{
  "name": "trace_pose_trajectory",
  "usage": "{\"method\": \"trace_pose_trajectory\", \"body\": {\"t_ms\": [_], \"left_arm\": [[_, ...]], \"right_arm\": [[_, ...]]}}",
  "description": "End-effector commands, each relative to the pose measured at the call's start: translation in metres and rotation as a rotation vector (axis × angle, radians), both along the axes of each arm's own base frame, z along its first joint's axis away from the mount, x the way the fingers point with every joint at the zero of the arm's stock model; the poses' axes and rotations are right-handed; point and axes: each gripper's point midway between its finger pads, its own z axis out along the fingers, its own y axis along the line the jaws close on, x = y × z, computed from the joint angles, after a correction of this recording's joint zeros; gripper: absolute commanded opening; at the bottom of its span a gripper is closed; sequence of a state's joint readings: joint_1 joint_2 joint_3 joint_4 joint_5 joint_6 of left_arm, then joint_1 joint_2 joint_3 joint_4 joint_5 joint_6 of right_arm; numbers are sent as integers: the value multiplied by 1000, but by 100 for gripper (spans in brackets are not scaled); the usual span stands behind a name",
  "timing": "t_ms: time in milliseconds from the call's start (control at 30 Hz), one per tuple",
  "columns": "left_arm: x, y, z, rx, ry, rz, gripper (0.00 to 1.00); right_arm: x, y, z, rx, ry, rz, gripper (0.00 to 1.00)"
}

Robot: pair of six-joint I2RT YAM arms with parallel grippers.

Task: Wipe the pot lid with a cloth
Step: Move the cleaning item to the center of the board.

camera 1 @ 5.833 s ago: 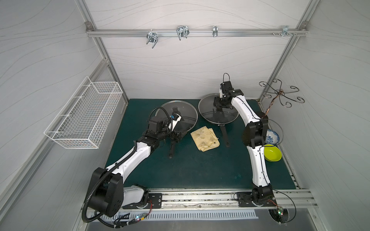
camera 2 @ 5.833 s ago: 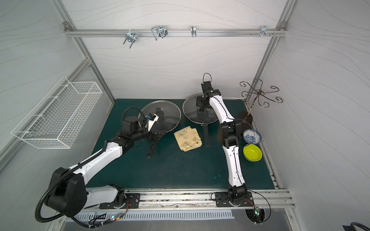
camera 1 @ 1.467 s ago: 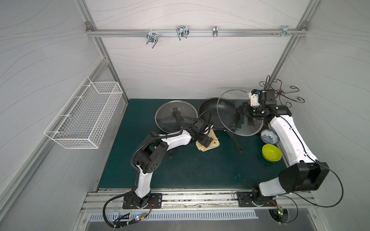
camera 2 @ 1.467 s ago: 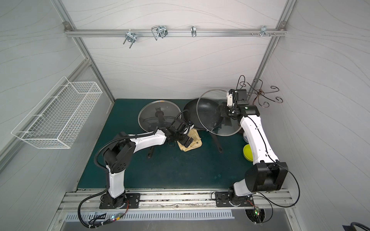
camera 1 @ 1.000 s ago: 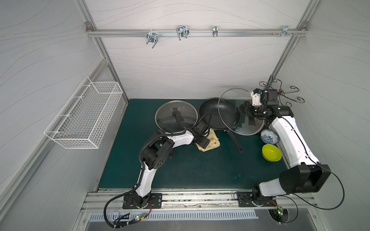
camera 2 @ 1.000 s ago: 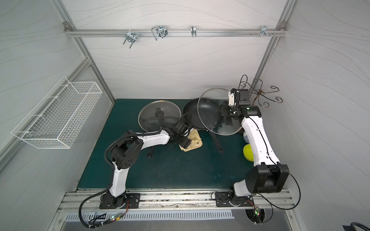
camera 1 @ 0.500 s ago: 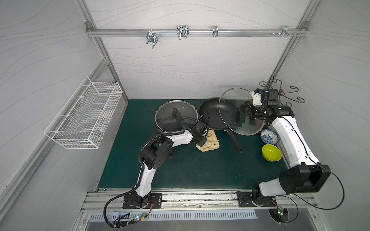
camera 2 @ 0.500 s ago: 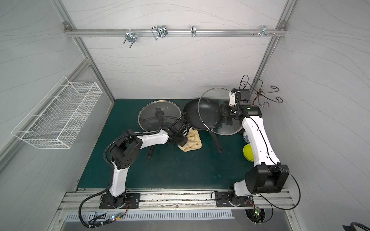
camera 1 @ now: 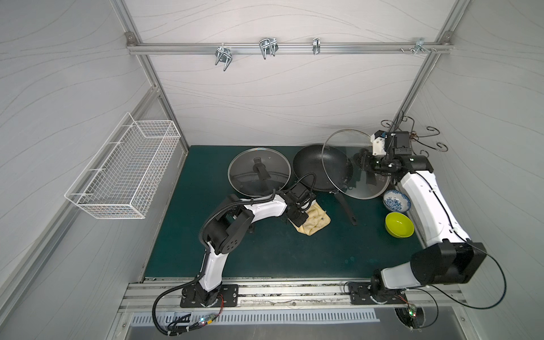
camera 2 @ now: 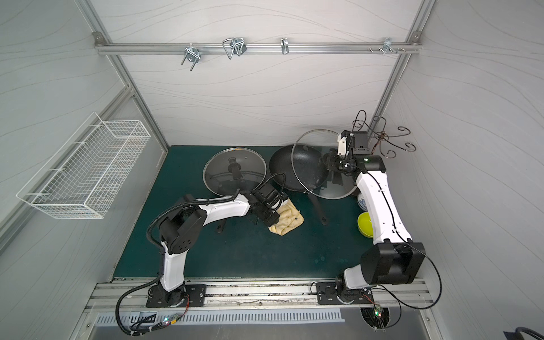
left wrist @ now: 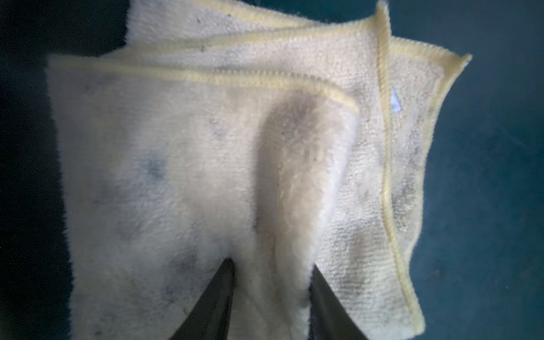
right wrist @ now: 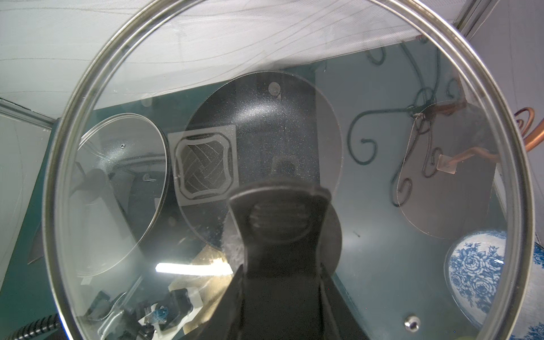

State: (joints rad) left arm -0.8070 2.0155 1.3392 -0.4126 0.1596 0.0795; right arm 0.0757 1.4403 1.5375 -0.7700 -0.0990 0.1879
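- Green mat point(camera 1: 265, 259): directions below are read in the top views, with twelve toward the back wall.
- Wire basket point(camera 1: 123, 167): hangs on the side wall at nine o'clock.
- Pot lid point(camera 1: 343, 147): glass with a metal rim, raised off the mat and tilted at two o'clock. The right gripper point(camera 1: 368, 161) is clamped on its black handle point(right wrist: 279, 212).
- Black pan point(camera 1: 309, 167): at one o'clock, partly behind the pot lid.
- Second glass lid point(camera 1: 259, 182): at eleven o'clock.
- Cloth point(camera 1: 316, 219): pale yellow with grey stains, lying on the mat just toward three o'clock of centre, well apart from the pot lid. The left gripper point(left wrist: 270, 265) is closing around a raised fold of it, its jaws still part open.
- Green bowl point(camera 1: 399, 225) and blue-patterned bowl point(camera 1: 396, 200): side by side at three o'clock.
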Motion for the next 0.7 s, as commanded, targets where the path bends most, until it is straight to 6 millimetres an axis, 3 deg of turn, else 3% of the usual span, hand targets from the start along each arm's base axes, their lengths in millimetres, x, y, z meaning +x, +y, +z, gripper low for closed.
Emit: {"method": "trace_pose_trajectory", "body": {"t_ms": [0, 133, 267, 500, 667], "left_arm": [[-42, 32, -28, 107, 145, -44, 38], [-62, 51, -16, 81, 123, -62, 43], [-57, 59, -2, 65, 38, -39, 58], [-34, 26, 25, -71, -38, -24, 78], [-15, 17, 21, -64, -112, 13, 86]], "right_arm": [[5, 1, 65, 33, -230, 5, 0], [5, 1, 62, 36, -225, 5, 0], [8, 4, 60, 54, -217, 10, 0], [9, 7, 55, 73, -203, 14, 0], [8, 7, 53, 72, -199, 15, 0]]}}
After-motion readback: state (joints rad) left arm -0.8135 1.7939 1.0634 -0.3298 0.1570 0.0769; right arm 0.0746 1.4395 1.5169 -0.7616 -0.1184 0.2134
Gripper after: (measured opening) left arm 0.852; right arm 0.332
